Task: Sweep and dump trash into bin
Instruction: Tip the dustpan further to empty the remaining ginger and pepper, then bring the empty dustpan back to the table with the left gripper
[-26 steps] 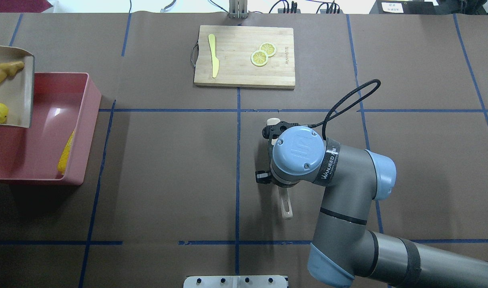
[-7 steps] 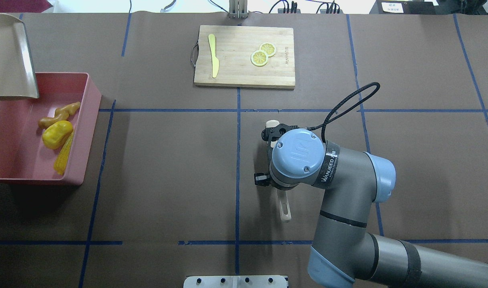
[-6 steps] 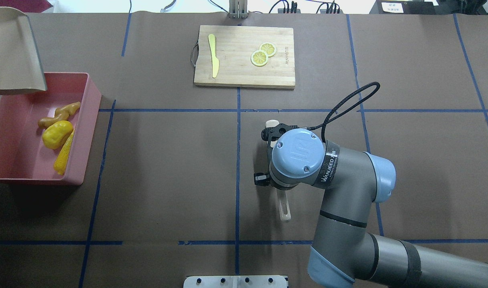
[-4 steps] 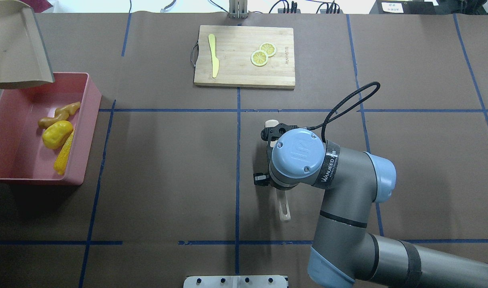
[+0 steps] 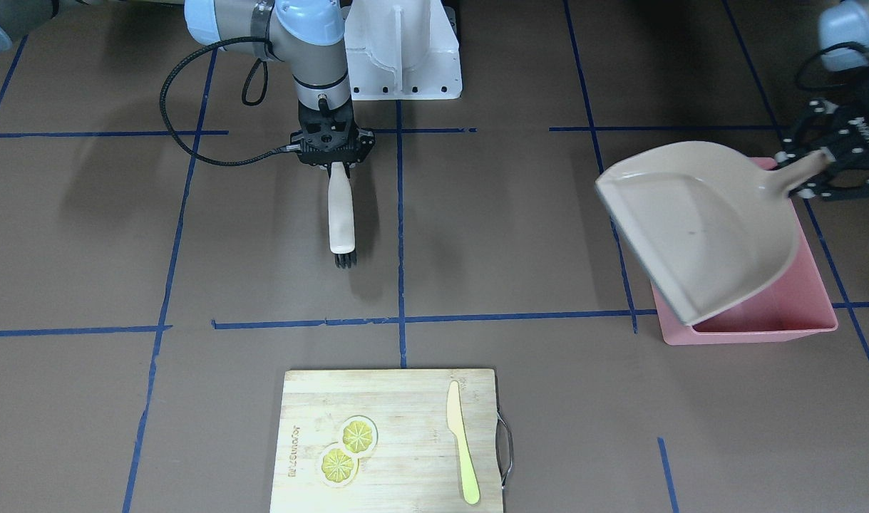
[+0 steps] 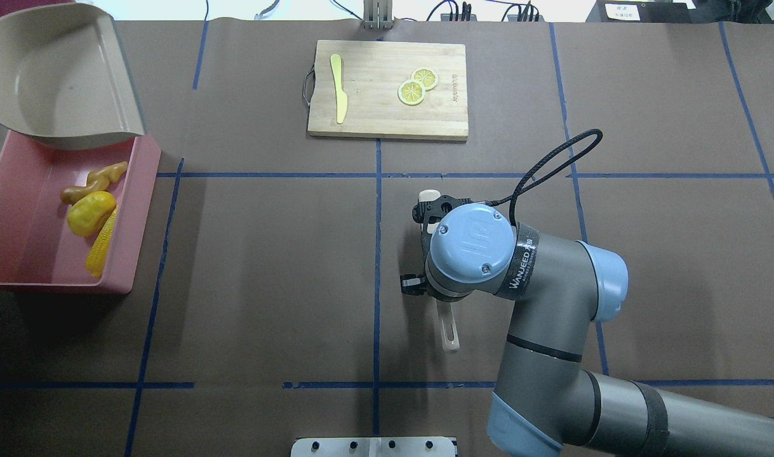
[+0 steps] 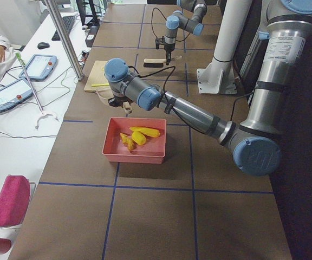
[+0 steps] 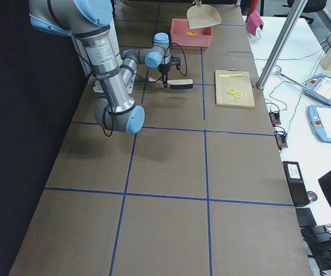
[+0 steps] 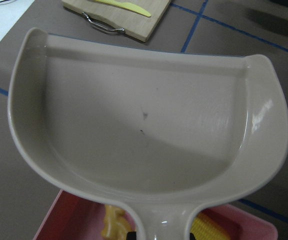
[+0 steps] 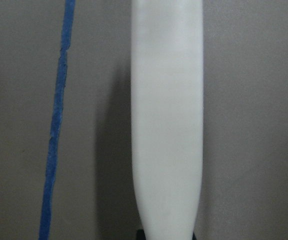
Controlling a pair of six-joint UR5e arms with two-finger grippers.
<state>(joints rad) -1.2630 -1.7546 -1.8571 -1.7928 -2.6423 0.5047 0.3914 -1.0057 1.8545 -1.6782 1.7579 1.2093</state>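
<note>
A robotics lab, and yours to run: two grey-and-blue UR5e arms, the left arm [image 7: 194,114] and the right arm [image 6: 552,298], rise beside a white pedestal [image 5: 402,43] at the edge of a long surface [image 6: 266,285] papered brown and squared off in blue tape [image 6: 376,254]. On the white bench [image 7: 15,141] alongside, you have teach pendants [image 7: 41,66], a keyboard [image 7: 68,24], a mouse [image 7: 44,45] and an aluminium post [image 7: 64,38].

Your left gripper [image 5: 808,171] is raised, clamped on the dustpan [image 5: 698,228] handle; your right gripper [image 5: 336,158] (wrist pointing straight down) grips the brush [image 5: 340,214], elbow bent.
</note>
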